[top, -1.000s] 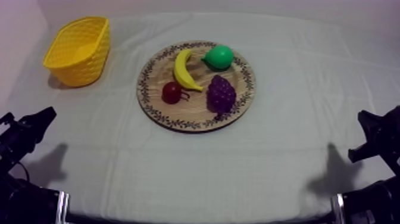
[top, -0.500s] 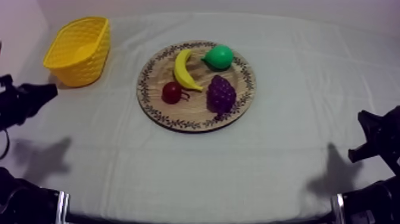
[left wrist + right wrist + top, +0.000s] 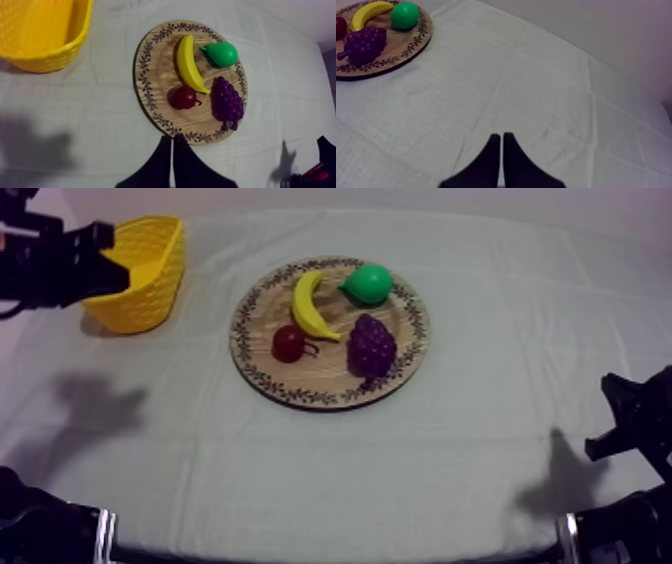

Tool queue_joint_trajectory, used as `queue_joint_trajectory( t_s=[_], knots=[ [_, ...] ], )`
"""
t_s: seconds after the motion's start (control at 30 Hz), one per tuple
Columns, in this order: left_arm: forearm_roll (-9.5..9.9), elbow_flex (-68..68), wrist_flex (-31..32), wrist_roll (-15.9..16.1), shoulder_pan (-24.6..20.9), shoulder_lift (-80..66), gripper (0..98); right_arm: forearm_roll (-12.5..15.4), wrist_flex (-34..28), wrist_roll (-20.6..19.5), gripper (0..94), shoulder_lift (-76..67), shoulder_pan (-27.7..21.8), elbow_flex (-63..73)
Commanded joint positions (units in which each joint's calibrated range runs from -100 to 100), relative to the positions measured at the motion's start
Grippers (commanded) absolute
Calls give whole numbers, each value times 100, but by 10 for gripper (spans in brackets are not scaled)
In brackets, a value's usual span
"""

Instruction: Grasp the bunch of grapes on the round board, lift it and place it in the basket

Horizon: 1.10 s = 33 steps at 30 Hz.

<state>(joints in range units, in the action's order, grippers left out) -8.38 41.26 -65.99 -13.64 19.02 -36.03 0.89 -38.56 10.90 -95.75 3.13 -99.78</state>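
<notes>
Grey-white cloth over the table [image 3: 480, 308], wooden board [image 3: 262, 378] mid-table, and the bunch of grapes [image 3: 371, 345] lay on it, on the side away from the yellow basket [image 3: 150, 283]. Left gripper [image 3: 171, 139] was clenched on nothing, right gripper [image 3: 501, 135] same. IMO the left should open wide, come straight down over the grapes and pinch the fat middle w/o nudging the banana [image 3: 308, 303]. Vs 0.5 s ago, the left arm had climbed from beside the basket up to its rim; the right hadn't budged.
</notes>
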Motion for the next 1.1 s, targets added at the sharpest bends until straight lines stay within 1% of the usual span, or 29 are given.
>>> queue_joint_trajectory(
  t_s=[0.0, 0.17, 0.33, 0.73, 1.07],
  knots=[
    [86, -660, -147, -223, 168, 625, 0, 1, 1, 2, 3, 0, 1, 0],
    [261, -1458, -416, -555, 550, 1432, 0, 1, 1, 2, 3, 0, 1, 0],
    [384, -2236, -639, -771, 957, 2212, 0, 1, 1, 2, 3, 0, 1, 0],
    [521, -3929, -1152, -1132, 1790, 3734, 0, 1, 1, 2, 3, 0, 1, 0],
    [617, -5248, -1793, -1348, 2144, 4897, 0, 1, 1, 2, 3, 0, 1, 0]
  ],
)
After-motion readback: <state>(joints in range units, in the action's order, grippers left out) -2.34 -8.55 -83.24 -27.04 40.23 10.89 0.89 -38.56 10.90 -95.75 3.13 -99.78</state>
